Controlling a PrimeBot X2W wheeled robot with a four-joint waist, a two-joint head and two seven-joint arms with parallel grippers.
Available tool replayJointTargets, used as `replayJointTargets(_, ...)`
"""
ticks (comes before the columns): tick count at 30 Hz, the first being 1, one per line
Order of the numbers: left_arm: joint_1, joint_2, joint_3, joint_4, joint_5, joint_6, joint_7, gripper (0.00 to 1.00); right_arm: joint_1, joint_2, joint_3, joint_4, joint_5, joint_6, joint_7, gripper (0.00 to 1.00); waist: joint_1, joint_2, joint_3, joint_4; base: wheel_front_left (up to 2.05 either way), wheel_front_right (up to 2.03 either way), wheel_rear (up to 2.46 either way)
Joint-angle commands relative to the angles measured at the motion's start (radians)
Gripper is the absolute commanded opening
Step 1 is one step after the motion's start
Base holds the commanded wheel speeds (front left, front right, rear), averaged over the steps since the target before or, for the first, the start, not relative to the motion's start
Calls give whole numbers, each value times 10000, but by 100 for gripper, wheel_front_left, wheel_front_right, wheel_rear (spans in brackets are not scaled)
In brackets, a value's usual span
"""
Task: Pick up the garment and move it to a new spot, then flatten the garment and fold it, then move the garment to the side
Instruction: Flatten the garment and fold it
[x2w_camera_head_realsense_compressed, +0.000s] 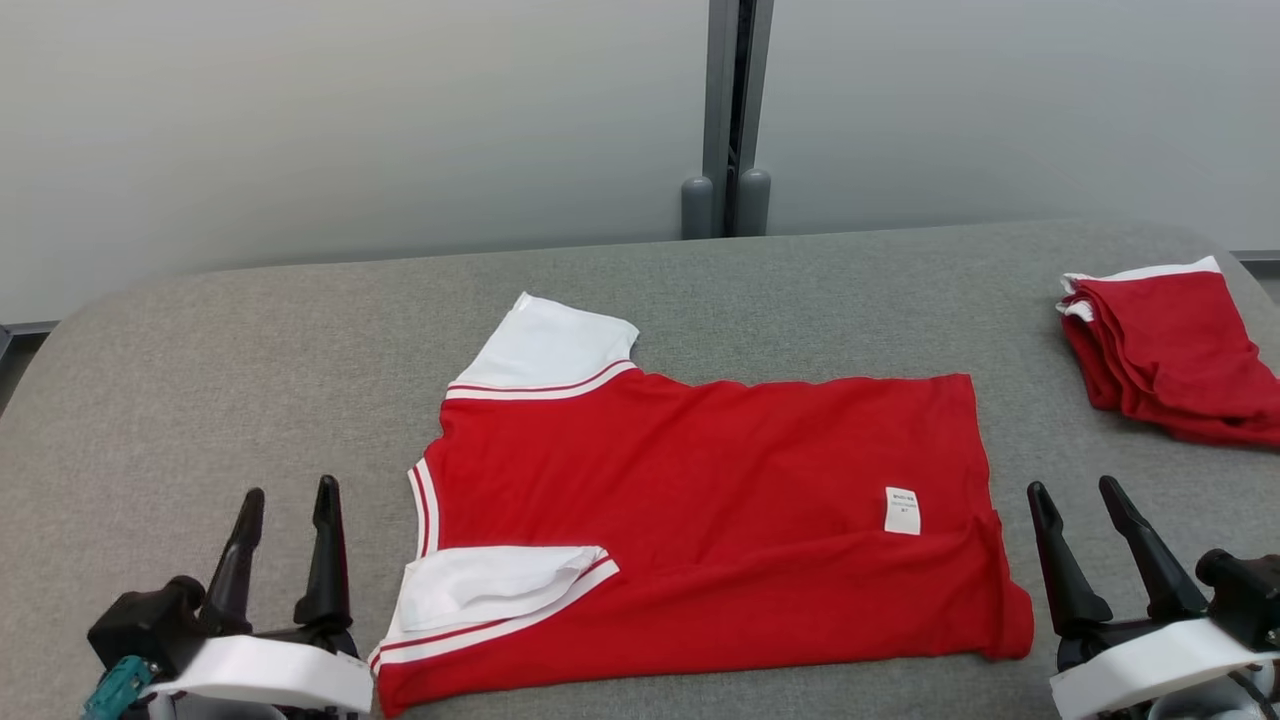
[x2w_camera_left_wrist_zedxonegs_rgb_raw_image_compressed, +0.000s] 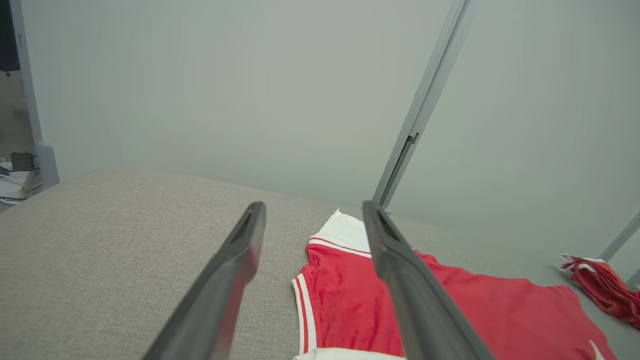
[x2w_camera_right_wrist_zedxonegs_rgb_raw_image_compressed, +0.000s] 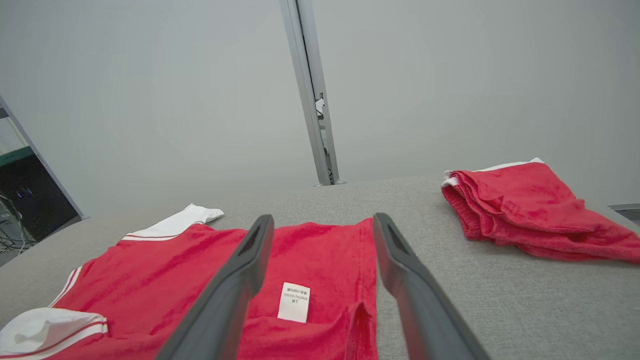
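Jaws: left gripper (x2w_camera_head_realsense_compressed: 291, 487) and right gripper (x2w_camera_head_realsense_compressed: 1072, 484) spread, empty | garment (x2w_camera_head_realsense_compressed: 700, 480): red, white-sleeved, flat (label (x2w_camera_head_realsense_compressed: 902, 510) showing)

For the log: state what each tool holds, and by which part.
Nothing is held: left tool and right tool stand open, clear of the red shirt.

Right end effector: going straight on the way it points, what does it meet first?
Probably the back wall panel, passing over the shirt, whose hem end shows between the right end effector's open fingers; past it, bare table. Its height over the cloth is unclear.
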Motion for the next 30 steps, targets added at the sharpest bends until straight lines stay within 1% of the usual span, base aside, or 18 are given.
replayJointTargets(1, -125, 27, 109, -32, 233, 32, -38, 100, -91, -11, -78, -79, -165, 2, -121, 100, 0, 0, -8, -36, 0, 0, 0)
replayJointTargets(4, -90, -9, 383, -78, 975, 111, -39, 100, -22, 172, -132, -199, -497, 2, -206, 100, 0, 0, -33, -128, 0, 0, 0)
replayJointTargets(9, 195, -40, 630, -163, 1630, 193, -39, 100, 114, 406, -338, -294, -789, 2, -260, 100, 0, 0, -36, -192, 0, 0, 0)
replayJointTargets(13, 370, -117, 820, -267, 1800, 117, -39, 100, 196, 503, -408, -351, -886, 2, -271, 100, 0, 0, -41, -201, 0, 0, 0)
replayJointTargets(21, 968, -212, 1061, -484, 2160, -218, -40, 100, 395, 699, -511, -419, -968, 2, -282, 100, 0, 0, -43, -147, 0, 0, 0)
replayJointTargets(30, 1324, -492, 1221, -410, 2365, -273, -40, 100, 679, 857, -592, -307, -919, 2, -282, 100, 0, 0, -41, 9, 0, 0, 0)
